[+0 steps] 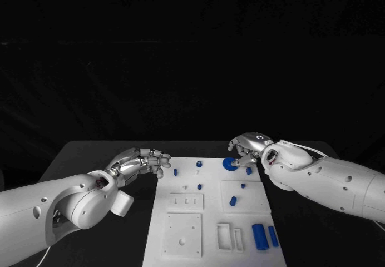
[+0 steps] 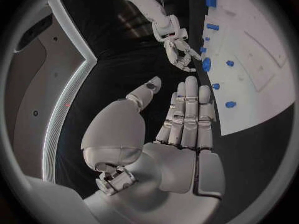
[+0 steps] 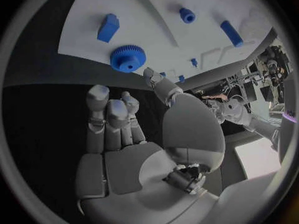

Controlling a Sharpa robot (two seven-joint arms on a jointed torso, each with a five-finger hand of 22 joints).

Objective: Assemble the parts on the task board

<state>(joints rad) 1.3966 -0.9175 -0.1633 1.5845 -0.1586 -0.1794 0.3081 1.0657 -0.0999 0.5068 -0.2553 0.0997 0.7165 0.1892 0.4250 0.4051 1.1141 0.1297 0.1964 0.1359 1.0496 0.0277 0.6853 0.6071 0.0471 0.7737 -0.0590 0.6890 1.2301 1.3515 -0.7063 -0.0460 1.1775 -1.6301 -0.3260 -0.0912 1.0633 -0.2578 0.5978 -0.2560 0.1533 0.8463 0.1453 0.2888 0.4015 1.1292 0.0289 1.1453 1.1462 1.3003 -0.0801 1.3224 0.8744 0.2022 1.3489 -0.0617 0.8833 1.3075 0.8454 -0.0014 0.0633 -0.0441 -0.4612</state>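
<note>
Task board (image 1: 210, 219) is seen lying flat at mid-table, long axis running away from the robot. A blue gear (image 1: 230, 163) lies near the far R corner of the board; in the R wrist view the gear (image 3: 128, 58) is seen flat on the white surface, just beyond the fingertips, w/ a small gap.

R hand (image 1: 247, 146) is held over the far R corner, fingers curled down beside the gear. Nothing is seen gripped: in the R wrist view the R hand (image 3: 134, 134) shows fingers (image 3: 98, 109) bent partway, thumb apart, palm empty. Contact w/ the gear cannot be confirmed from the head view.

L hand (image 1: 144, 162) is held at the board's far L edge, over the black table, fingers loosely curled. In the L wrist view the L hand (image 2: 181, 129) is seen w/ fingers straight and side by side, thumb spread off; nothing held.

Other blue parts noted on the board: a large cylinder (image 1: 259, 236) w/ a thinner one just beside it near the R near corner, a short peg (image 1: 232, 201) at mid-board, small pegs further L.
</note>
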